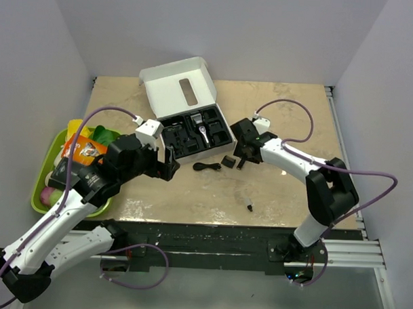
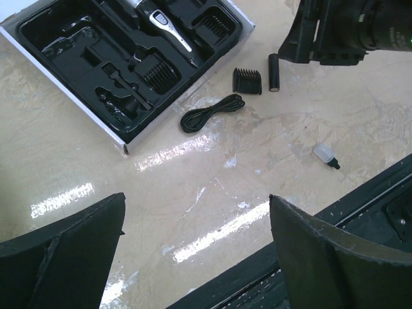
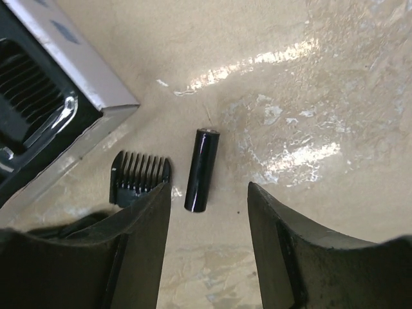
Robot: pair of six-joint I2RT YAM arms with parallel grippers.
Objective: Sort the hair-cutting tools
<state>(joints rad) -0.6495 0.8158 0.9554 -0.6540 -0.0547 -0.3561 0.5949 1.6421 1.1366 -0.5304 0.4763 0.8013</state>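
The white box (image 1: 176, 89) lies open, and the silver-headed clipper (image 2: 168, 29) rests in its black insert (image 2: 77, 48) beside seated comb attachments (image 2: 158, 72). On the table in front of the box lie a loose comb attachment (image 3: 138, 177), a short black cylinder (image 3: 202, 169) and the coiled black cord (image 2: 211, 112). My right gripper (image 3: 209, 187) hangs open just over the cylinder, which lies free on the table between the fingers' line. My left gripper (image 2: 196, 199) is wide open high above the table near the box's front-left corner, holding nothing.
A green tray (image 1: 46, 183) with colourful packets sits at the left, under my left arm. A small clear bottle with a black tip (image 2: 326, 156) lies near the table's front edge. The box lid stands up at the back.
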